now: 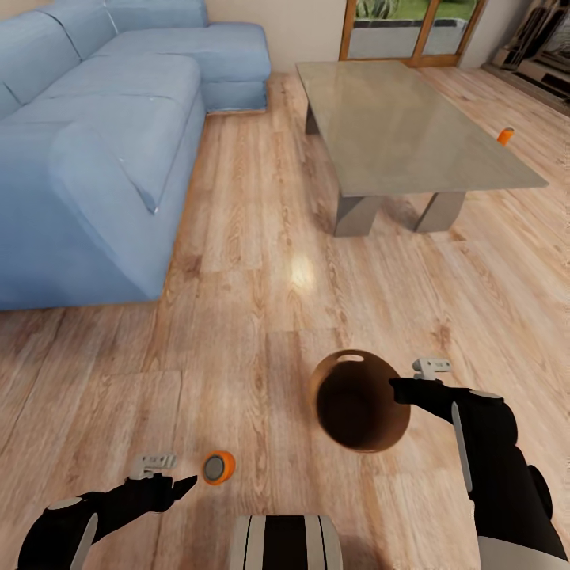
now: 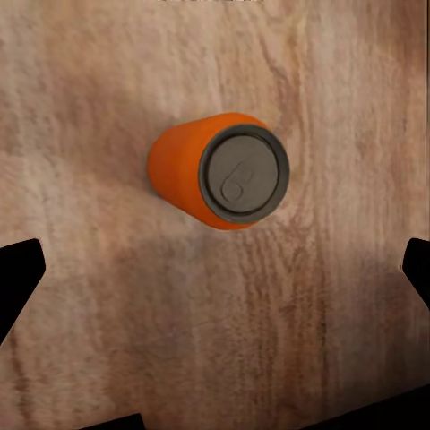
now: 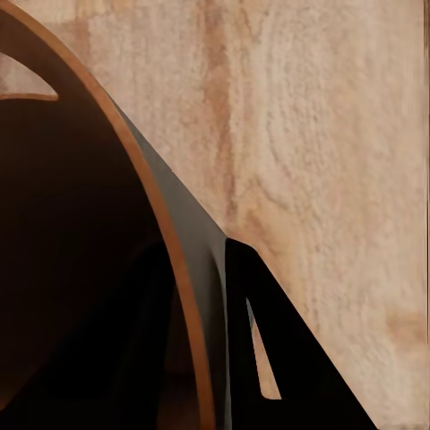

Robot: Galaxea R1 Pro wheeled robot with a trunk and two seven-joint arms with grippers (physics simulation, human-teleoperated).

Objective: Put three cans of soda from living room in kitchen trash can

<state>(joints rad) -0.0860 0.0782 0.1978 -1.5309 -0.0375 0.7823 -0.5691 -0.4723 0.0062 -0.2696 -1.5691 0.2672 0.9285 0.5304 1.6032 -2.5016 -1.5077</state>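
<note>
Blue upholstered sofa (image 1: 103,134) along the left, plank floor (image 1: 269,261) between it and the grey glass-topped coffee table (image 1: 404,127). Round coppery trash can (image 1: 360,401) tilted, rim pinched by right claw (image 1: 404,387). Orange soda can (image 1: 218,467) upright, just ahead of wide-open, empty left claw (image 1: 187,484). Second orange can (image 1: 505,135) beyond the coffee table.

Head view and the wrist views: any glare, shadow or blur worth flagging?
Head view: a bright glare patch on the wood floor. Left wrist view: soda can sharp, with a soft shadow below. Right wrist view: trash can interior very dark.
</note>
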